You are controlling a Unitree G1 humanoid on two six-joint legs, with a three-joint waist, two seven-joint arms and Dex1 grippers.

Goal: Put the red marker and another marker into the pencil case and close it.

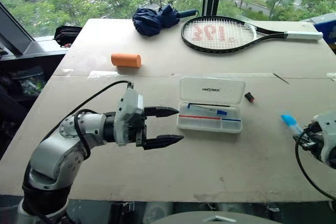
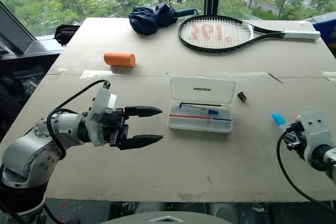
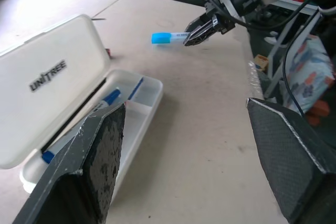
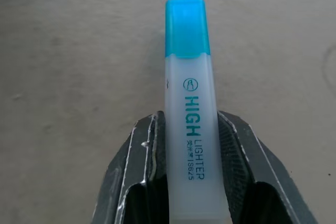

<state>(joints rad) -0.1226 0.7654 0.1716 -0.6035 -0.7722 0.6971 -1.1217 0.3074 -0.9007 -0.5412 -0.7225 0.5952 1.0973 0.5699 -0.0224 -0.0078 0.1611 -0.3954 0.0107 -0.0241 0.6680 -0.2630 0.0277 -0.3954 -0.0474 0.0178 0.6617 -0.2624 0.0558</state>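
Two hands are ours to work with: our left hand (image 1: 164, 126), fingers spread and empty, hovers just left of the open pencil case (image 1: 210, 117) lying mid-bench (image 1: 157, 166), with the red marker (image 1: 249, 97) just beyond the case's right end. Our right hand (image 4: 191, 182), out at the right, is clamped on a blue highlighter (image 4: 189, 114). We judge that stub light, hard and apt to skid, best pinched across its middle.

I see my left gripper (image 1: 169, 126) standing wide apart at nine o'clock of the open pencil case (image 1: 210, 104). The red marker (image 1: 249, 97) lies at three o'clock of the lid, near it.
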